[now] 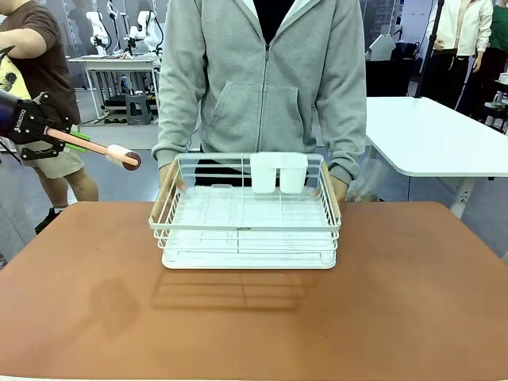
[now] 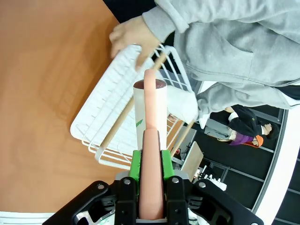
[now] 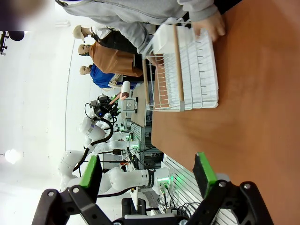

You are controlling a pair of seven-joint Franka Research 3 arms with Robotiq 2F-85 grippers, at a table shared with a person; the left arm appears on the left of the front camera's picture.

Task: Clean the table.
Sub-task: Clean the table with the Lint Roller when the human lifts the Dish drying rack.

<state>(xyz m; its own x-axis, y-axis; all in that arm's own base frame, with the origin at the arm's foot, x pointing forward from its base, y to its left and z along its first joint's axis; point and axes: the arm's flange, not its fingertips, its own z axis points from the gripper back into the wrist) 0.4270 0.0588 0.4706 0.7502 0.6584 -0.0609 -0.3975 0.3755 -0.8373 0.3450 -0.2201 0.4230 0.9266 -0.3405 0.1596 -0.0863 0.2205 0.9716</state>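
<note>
Bringing the lint roller (image 2: 150, 105) down near the rack (image 1: 246, 230) is where trouble could start. The rack stands mid-tabletop (image 1: 397, 309), toward the far edge, and a person's hands (image 2: 133, 37) grip its two short sides. A low sweep could therefore knock wire or knuckles. The left fingers (image 2: 136, 165) are clamped on the roller's handle, well back from the roll, which hangs in the air to the left of the rack and above its level. Pressing the roll down hard might make that smooth handle twist or slide in the grip. The right fingers (image 3: 205, 169) stand wide apart and empty, well away from the rack.

The roller has a slim, smooth salmon-pink handle and a white paper-wrapped cylinder with a dark end cap. The rack is thin white wire with two pale wooden grips, sitting over a ribbed white tray (image 1: 246, 260), with a white twin cup (image 1: 278, 173) at its far side. Under it, the tabletop is matte, smooth and reddish-brown, with rounded corners.
</note>
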